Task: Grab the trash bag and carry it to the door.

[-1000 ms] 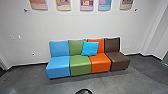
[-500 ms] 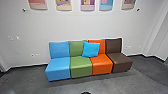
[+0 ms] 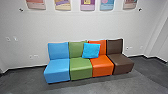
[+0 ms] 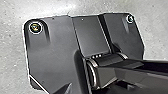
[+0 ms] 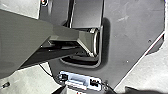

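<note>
four coloured seats [image 3: 80,66], blue cushion [image 3: 91,50] leaning, cannot tell either hand's state

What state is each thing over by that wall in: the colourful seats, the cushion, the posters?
Blue seat: upright, at one end of the row
Green seat: upright, beside the blue one
Orange seat: upright, beside the green one
Brown seat: upright, at the other end
Cushion: propped up, overlapping the green and orange backrests
Posters: hung in a row

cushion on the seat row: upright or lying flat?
Upright. The bright blue cushion leans on the backrests where the green seat and orange seat meet, broad face toward the head camera.
</note>
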Motion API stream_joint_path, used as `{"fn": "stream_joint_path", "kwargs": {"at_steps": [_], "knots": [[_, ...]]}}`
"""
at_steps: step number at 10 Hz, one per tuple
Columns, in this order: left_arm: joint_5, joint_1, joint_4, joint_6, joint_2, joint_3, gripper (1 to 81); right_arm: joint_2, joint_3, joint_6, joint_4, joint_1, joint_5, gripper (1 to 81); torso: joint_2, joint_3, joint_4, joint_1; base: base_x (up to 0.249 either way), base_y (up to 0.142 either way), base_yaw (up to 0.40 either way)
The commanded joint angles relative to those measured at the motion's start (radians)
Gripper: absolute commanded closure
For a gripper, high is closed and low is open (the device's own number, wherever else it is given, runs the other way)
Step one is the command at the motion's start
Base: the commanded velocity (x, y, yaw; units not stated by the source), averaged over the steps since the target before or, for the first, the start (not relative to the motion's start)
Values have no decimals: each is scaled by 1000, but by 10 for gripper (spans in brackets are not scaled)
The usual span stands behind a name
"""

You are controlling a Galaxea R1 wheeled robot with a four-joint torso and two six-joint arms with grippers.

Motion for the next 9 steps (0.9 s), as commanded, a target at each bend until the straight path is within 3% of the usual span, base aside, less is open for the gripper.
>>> {"fn": "stream_joint_path", "kwargs": {"at_steps": [1,6,9], "knots": [[55,-42,-2,7,-4,4,10,-1,7,-4,-4,22,-62,10,-1,0,0,0,135,0,0],[55,-39,0,7,-3,3,10,-1,7,-4,1,20,-62,10,-1,0,0,0,99,0,0],[55,-37,3,7,-3,4,10,-1,9,-1,4,22,-62,10,-1,0,0,0,0,0,0]]}}
